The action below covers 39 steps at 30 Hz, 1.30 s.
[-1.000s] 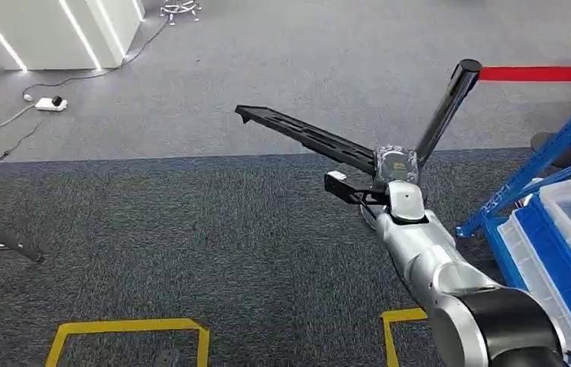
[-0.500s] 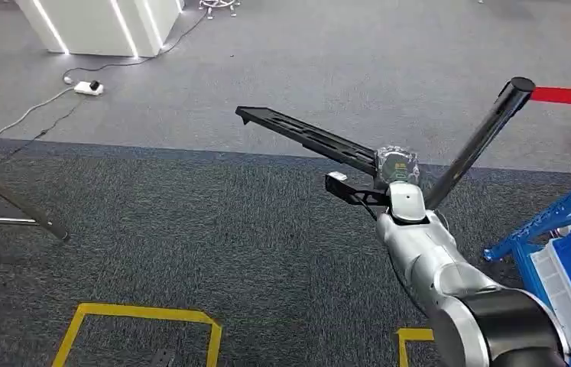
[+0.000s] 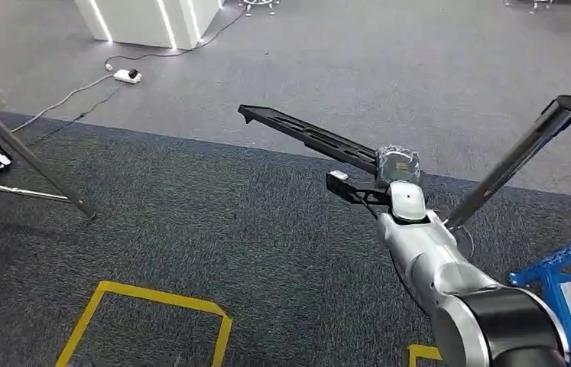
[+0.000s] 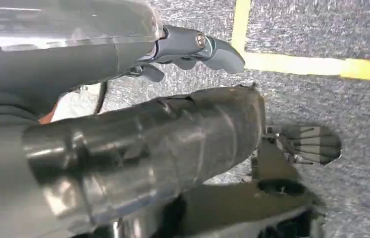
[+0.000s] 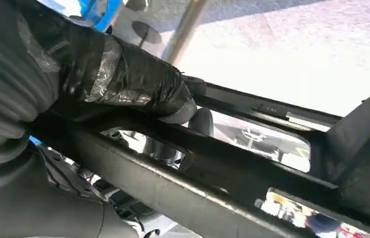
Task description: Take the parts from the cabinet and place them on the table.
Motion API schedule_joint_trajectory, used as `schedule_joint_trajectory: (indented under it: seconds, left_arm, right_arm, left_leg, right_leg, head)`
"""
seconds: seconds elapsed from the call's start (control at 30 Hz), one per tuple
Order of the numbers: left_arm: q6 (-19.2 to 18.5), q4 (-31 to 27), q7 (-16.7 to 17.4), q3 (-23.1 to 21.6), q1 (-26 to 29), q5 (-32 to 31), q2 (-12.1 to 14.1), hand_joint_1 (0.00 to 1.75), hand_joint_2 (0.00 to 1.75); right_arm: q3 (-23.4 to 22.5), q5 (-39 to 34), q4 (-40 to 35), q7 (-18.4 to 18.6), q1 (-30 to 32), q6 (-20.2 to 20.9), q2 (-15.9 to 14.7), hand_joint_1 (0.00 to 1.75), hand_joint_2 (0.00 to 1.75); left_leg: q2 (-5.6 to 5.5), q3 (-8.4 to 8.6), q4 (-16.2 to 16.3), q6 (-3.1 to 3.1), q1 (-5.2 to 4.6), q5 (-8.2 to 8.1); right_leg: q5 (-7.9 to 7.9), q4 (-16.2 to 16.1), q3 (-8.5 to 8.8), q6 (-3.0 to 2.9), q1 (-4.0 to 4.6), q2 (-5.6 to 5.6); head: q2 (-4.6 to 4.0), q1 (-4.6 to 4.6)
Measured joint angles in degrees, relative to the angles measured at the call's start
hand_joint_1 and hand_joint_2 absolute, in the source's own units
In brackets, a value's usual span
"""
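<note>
Grey carpet fills the frame, with a table leg (image 3: 41, 172) at the left edge. Centre-right, the right hand (image 3: 398, 170) grips a long black slotted part (image 3: 309, 136) at one end, its length reaching toward upper centre (quite a lever). It looks stiff, light plastic; a hold nearer mid-length would sag less. The left hand (image 4: 192, 47) hangs with fingers extended, holding nothing.

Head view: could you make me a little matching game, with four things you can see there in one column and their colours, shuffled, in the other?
Things:
1. long part held in the right hand
2. floor tape
3. power strip
4. shelf frame

Colours:
A. blue
B. white
C. black
D. yellow

Pairs: 1-C, 2-D, 3-B, 4-A
</note>
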Motion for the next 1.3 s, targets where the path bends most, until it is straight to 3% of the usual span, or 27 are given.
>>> schedule_joint_trajectory:
  seconds: [0.1, 0.2, 0.27, 0.3, 0.33, 0.37, 0.4, 0.43, 0.47, 0.5, 0.53, 0.57, 0.63, 0.7, 0.73, 0.77, 0.83, 0.87, 0.9, 0.93, 0.97, 1.03, 1.07, 1.1, 1.23, 1.27, 1.3]
  left_arm:
    - [0.1, 0.0, 0.0, 0.0, 0.2, 0.0, 0.1, 0.0, 0.0]
    - [0.1, 0.0, 0.0, 0.0, 0.1, 0.0, 0.1, 0.0, 0.0]
    - [0.2, 0.0, 0.0, 0.0, 0.2, 0.0, 0.1, 0.0, 0.0]
    - [0.2, 0.0, 0.0, 0.0, 0.2, 0.0, 0.1, 0.0, 0.0]
    - [0.2, 0.0, 0.0, 0.0, 0.2, 0.0, 0.1, 0.0, 0.0]
    - [0.1, 0.0, 0.0, 0.0, 0.0, 0.0, 0.1, 0.0, 0.0]
    - [0.1, 0.0, 0.1, 0.0, 0.1, 0.0, 0.1, 0.0, 0.0]
    - [0.1, 0.0, 0.0, 0.0, 0.1, 0.0, 0.1, 0.0, 0.0]
    - [0.1, 0.0, 0.1, 0.0, 0.2, -0.1, 0.1, 0.0, 0.0]
    - [0.1, 0.0, 0.1, 0.0, 0.2, -0.1, 0.1, 0.0, 0.0]
    - [0.1, 0.0, 0.1, 0.0, 0.2, -0.1, 0.1, 0.0, 0.0]
    - [0.1, 0.0, 0.0, 0.0, 0.2, -0.1, 0.0, 0.0, 0.0]
    - [0.2, 0.0, 0.1, 0.0, 0.1, -0.2, 0.0, 0.0, 0.0]
    - [0.2, 0.0, 0.1, 0.0, 0.2, -0.2, 0.0, 0.0, 0.0]
    - [0.2, 0.0, 0.1, 0.0, 0.3, -0.2, 0.0, 0.0, 0.0]
    - [0.3, 0.0, 0.1, 0.0, 0.4, -0.2, 0.0, 0.0, 0.0]
    - [0.3, 0.0, 0.1, 0.0, 0.3, -0.2, 0.0, 0.0, 0.0]
    - [0.3, 0.0, 0.1, 0.0, 0.3, -0.2, 0.0, 0.0, 0.0]
    - [0.2, 0.0, 0.0, 0.0, 0.3, -0.2, 0.0, 0.0, 0.0]
    - [0.2, 0.0, 0.0, 0.0, 0.4, -0.2, 0.0, 0.0, 0.0]
    - [0.2, 0.0, 0.0, 0.0, 0.4, -0.2, 0.0, 0.0, 0.0]
    - [0.2, 0.0, 0.0, 0.0, 0.4, -0.2, 0.0, 0.0, 0.0]
    - [0.2, 0.0, 0.0, 0.0, 0.3, -0.2, 0.0, 0.0, 0.0]
    - [0.2, 0.0, 0.0, 0.0, 0.1, -0.2, 0.0, 0.0, 0.0]
    - [0.2, 0.0, 0.0, 0.0, 0.3, -0.2, 0.1, 0.0, 0.0]
    - [0.2, 0.0, 0.0, 0.0, 0.3, -0.2, 0.1, 0.0, 0.0]
    - [0.2, 0.0, -0.1, 0.0, 0.3, -0.2, 0.1, 0.0, 0.0]
  right_arm:
    - [0.0, 0.0, 0.0, 0.0, 0.0, -0.2, 0.1, 1.75, 1.75]
    - [0.0, 0.0, 0.0, 0.0, 0.0, -0.2, 0.1, 1.75, 1.75]
    - [0.0, 0.0, -0.1, 0.0, 0.0, -0.2, 0.1, 1.75, 1.75]
    - [0.0, 0.0, -0.2, 0.0, 0.1, -0.3, 0.0, 1.75, 1.75]
    - [0.0, 0.0, -0.2, 0.1, 0.0, -0.3, -0.1, 1.75, 1.75]
    - [0.0, 0.0, -0.1, 0.2, 0.3, -0.5, -0.4, 1.75, 1.75]
    - [0.0, 0.0, 0.0, 0.2, 0.5, -0.5, -0.5, 1.75, 1.75]
    - [0.0, 0.0, 0.0, 0.2, 0.7, -0.6, -0.7, 1.75, 1.75]
    - [0.0, 0.0, 0.0, 0.3, 0.8, -0.6, -0.8, 1.75, 1.75]
    - [0.0, 0.0, 0.0, 0.3, 0.7, -0.6, -0.9, 1.75, 1.75]
    - [0.0, 0.0, 0.0, 0.3, 0.7, -0.7, -1.1, 1.75, 1.75]
    - [0.0, 0.0, 0.0, 0.3, 0.6, -0.9, -1.5, 1.75, 1.75]
    - [0.0, 0.0, 0.0, 0.3, 0.7, -1.1, -1.6, 1.75, 1.75]
    - [0.0, 0.0, 0.0, 0.3, 0.7, -1.2, -1.6, 1.75, 1.75]
    - [0.0, 0.0, 0.0, 0.3, 0.6, -1.2, -1.6, 1.75, 1.75]
    - [0.0, 0.0, 0.0, 0.4, 0.6, -1.2, -1.8, 1.75, 1.75]
    - [0.0, 0.0, -0.1, 0.5, 0.5, -1.2, -2.0, 1.75, 1.75]
    - [-0.1, -0.1, -0.1, 0.5, 0.5, -1.3, -2.1, 1.75, 1.75]
    - [-0.2, -0.1, -0.1, 0.6, 0.5, -1.3, -2.2, 1.75, 1.75]
    - [-0.3, -0.1, -0.1, 0.7, 0.5, -1.3, -2.2, 1.75, 1.75]
    - [-0.4, 0.0, -0.1, 0.9, 0.5, -1.2, -2.3, 1.75, 1.75]
    - [-0.4, 0.0, -0.2, 1.1, 0.4, -1.2, -2.5, 1.75, 1.75]
    - [-0.5, 0.0, -0.2, 1.1, 0.3, -1.2, -2.6, 1.75, 1.75]
    - [-0.7, 0.0, -0.2, 1.1, 0.1, -1.2, -2.9, 1.75, 1.75]
    - [-1.0, 0.0, -0.2, 1.2, -0.2, -1.2, -3.4, 1.75, 1.75]
    - [-1.2, 0.0, -0.3, 1.2, -0.2, -1.2, -3.7, 1.75, 1.75]
    - [-1.4, 0.0, -0.3, 1.2, -0.3, -1.2, -4.0, 1.75, 1.75]
  left_leg:
    - [-1.13, -0.17, -0.1, 0.73, -0.36, 0.03]
    - [-1.18, -0.09, -0.2, 0.8, -0.35, 0.06]
    - [-1.48, 0.26, -0.7, 1.14, -0.07, 0.28]
    - [-1.62, 0.57, -1.0, 1.34, 0.23, 0.44]
    - [-1.91, 0.69, -1.1, 1.54, 0.12, 0.52]
    - [-3.08, 0.65, -1.0, 2.21, -0.05, 0.4]
    - [-3.79, 0.65, -0.9, 2.22, -0.08, 0.38]
    - [-4.4, 0.7, -0.8, 2.24, -0.07, 0.35]
    - [-5.07, 0.71, -0.7, 2.2, -0.05, 0.31]
    - [-5.68, 0.73, -0.5, 2.1, -0.04, 0.25]
    - [-6.14, 0.73, -0.3, 1.92, -0.01, 0.12]
    - [-6.65, 0.37, 0.0, 1.58, -0.22, -0.04]
    - [-7.17, -0.13, 0.2, 0.98, 0.14, 0.18]
    - [-8.16, -0.21, -0.2, 0.27, 0.09, 0.41]
    - [-7.71, -0.47, 0.2, 0.24, 0.14, 0.0]
    - [-5.53, -0.98, 1.8, -0.08, -0.16, -1.19]
    - [-3.06, -5.0, 10.5, -0.61, 0.25, -5.62]
    - [-2.72, -7.25, 15.0, -0.8, 0.42, -7.32]
    - [-2.66, -8.67, 17.8, -0.92, 0.52, -7.9]
    - [-2.65, -8.83, 17.8, -0.96, 0.58, -7.24]
    - [-2.59, -7.61, 15.3, -0.95, 0.6, -5.44]
    - [-1.68, -2.06, 4.7, -0.61, 0.55, -0.41]
    - [0.42, -0.05, 0.3, -0.29, 0.24, -0.07]
    - [0.51, 0.57, -0.4, 0.17, -0.47, -0.37]
    - [-1.52, 0.63, -0.9, 1.47, -0.45, 0.02]
    - [-1.8, 0.98, -1.3, 1.8, -0.23, 0.23]
    - [-2.17, 1.01, -1.3, 2.12, -0.14, 0.23]
  right_leg:
    - [-0.07, -0.3, 0.37, 0.73, 0.01, -1.17]
    - [-0.1, -0.3, 0.4, 0.8, 0.01, -1.24]
    - [-0.36, -0.2, 0.52, 1.18, -0.05, -1.39]
    - [-0.84, 0.2, 0.24, 1.33, -0.43, -0.68]
    - [-1.89, 1.8, -0.27, 1.36, -0.44, 1.02]
    - [-7.95, 15.4, -7.06, 1.44, -0.4, 3.31]
    - [-8.11, 18.2, -8.69, 1.45, -0.39, 3.41]
    - [-6.63, 17.2, -8.47, 1.36, -0.4, 3.42]
    - [-4.14, 13.7, -6.99, 1.2, -0.42, 3.48]
    - [-1.25, 8.4, -4.66, 0.99, -0.44, 3.72]
    - [1.13, 3.4, -2.28, 0.77, -0.45, 4.81]
    - [0.27, 1.4, -1.18, 0.51, -0.43, 6.69]
    - [0.41, 0.6, -1.09, 0.44, -0.23, 6.12]
    - [0.61, 0.3, -0.85, -0.15, -0.34, 5.26]
    - [0.87, -0.2, -0.5, -0.53, -0.86, 4.68]
    - [0.87, -0.4, -0.27, -0.85, -0.78, 4.33]
    - [0.78, -0.4, -0.21, -1.22, -0.49, 3.4]
    - [0.73, -0.4, -0.21, -1.27, -0.4, 2.94]
    - [0.7, -0.4, -0.21, -1.28, -0.36, 2.53]
    - [0.66, -0.4, -0.18, -1.27, -0.34, 2.11]
    - [0.59, -0.4, -0.13, -1.16, -0.33, 1.66]
    - [0.37, -0.3, 0.17, -0.84, -0.33, 0.81]
    - [0.22, -0.3, 0.28, -0.62, -0.27, 0.4]
    - [0.09, -0.2, 0.09, -0.34, 0.16, 0.16]
    - [-0.24, -0.5, 0.63, 1.0, 0.03, -1.43]
    - [-1.04, 0.6, 0.26, 1.23, -0.45, 0.29]
    - [-2.84, 3.3, -1.14, 1.24, -0.39, 1.86]
  head:
    - [0.0, -0.07]
    - [0.0, -0.07]
    - [0.0, -0.04]
    - [0.0, -0.04]
    - [0.0, 0.04]
    - [0.0, 0.04]
    - [0.0, 0.04]
    - [0.0, 0.06]
    - [0.0, 0.04]
    - [0.0, 0.06]
    - [0.0, 0.06]
    - [0.0, 0.04]
    - [0.0, 0.06]
    - [0.0, 0.04]
    - [0.0, 0.02]
    - [0.0, -0.02]
    - [0.0, -0.29]
    - [0.0, -0.26]
    - [0.0, -0.31]
    - [0.0, -0.28]
    - [0.0, -0.31]
    - [0.0, -0.31]
    - [0.0, -0.26]
    - [0.0, -0.31]
    - [0.0, -0.24]
    - [0.0, -0.2]
    - [0.0, -0.18]
